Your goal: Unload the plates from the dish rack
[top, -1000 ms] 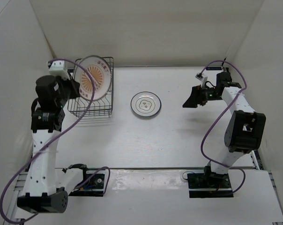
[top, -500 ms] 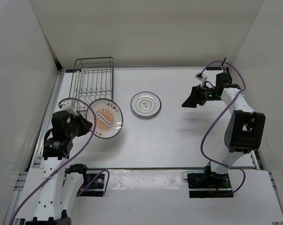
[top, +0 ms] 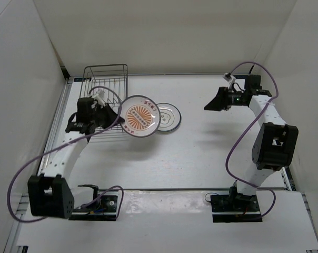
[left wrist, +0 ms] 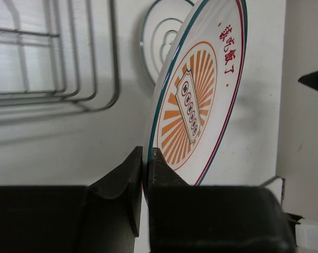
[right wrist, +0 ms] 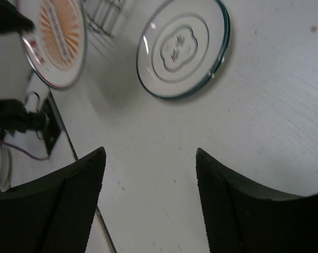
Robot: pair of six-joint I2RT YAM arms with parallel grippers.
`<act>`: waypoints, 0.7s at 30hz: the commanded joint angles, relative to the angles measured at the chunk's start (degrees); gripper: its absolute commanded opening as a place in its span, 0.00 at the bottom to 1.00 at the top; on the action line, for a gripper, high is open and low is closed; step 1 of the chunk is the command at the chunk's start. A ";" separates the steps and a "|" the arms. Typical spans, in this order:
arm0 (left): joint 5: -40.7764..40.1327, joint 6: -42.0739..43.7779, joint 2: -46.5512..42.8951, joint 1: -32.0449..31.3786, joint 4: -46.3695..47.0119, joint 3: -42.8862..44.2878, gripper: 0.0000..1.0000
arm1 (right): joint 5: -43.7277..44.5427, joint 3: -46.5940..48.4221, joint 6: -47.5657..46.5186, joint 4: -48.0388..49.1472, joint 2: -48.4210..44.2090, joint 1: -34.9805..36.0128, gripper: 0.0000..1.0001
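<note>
My left gripper [top: 118, 114] is shut on the rim of the orange sunburst plate [top: 140, 116] and holds it tilted above the table, just right of the dish rack [top: 104, 80]. The plate overlaps the left edge of a white plate [top: 168, 117] lying flat on the table. In the left wrist view the sunburst plate [left wrist: 201, 100] stands edge-on between my jaws [left wrist: 146, 158], with the white plate [left wrist: 159, 37] behind it. My right gripper [top: 210, 104] is open and empty, above the table to the right. The right wrist view shows the white plate [right wrist: 182, 48] and the sunburst plate [right wrist: 56, 39]. The rack holds no plates. I see no third plate.
White walls enclose the table on the left, back and right. The rack [left wrist: 53, 58] sits at the back left corner. Purple cables loop from both arms. Arm bases and small boards sit along the near edge.
My left arm lifted the sunburst plate out of the rack, swung it toward the near side, then carried it right, beside the white plate. My right gripper rose slightly.
</note>
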 commanded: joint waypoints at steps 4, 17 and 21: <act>10.81 -5.62 13.04 -4.82 18.80 9.71 0.00 | -15.64 10.08 25.81 19.16 4.35 0.14 0.58; 15.75 -5.54 37.83 -13.43 18.28 40.12 0.00 | -18.21 16.94 46.58 40.01 11.91 2.86 0.64; 14.96 -5.71 40.56 -15.02 18.46 44.77 0.00 | -17.59 17.20 45.88 40.10 12.88 3.39 0.65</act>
